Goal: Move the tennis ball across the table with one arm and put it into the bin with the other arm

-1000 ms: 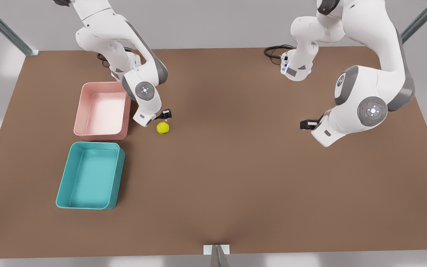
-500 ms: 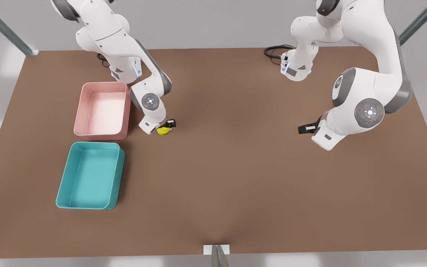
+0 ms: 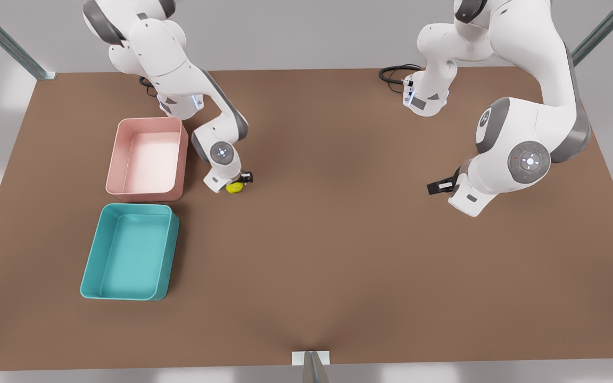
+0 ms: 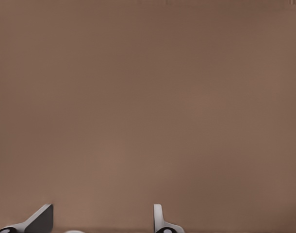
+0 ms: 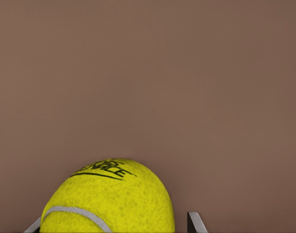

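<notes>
Since a second ago we see the right gripper (image 3: pixel 236 182) has come down over the tennis ball (image 3: pixel 234 186), which sat clear just beside its fingers then. Its fingers are spread, one on each side of the ball, not closed on it as far as we can tell. Ball rests on the table (image 3: pixel 338 239), directly under the right gripper, with the pink tray (image 3: pixel 147 159) just beside it and the bin (image 3: pixel 128 252) a bit further off. Left gripper (image 3: pixel 437 186) waits well apart over bare table, fingers open, holding nothing. We judge the ball light, fuzzy, slightly springy, grippy but prone to roll; take it across the widest middle. It's round, no long axis; printed logo (image 5: pixel 102 168) faces the wrist camera.
</notes>
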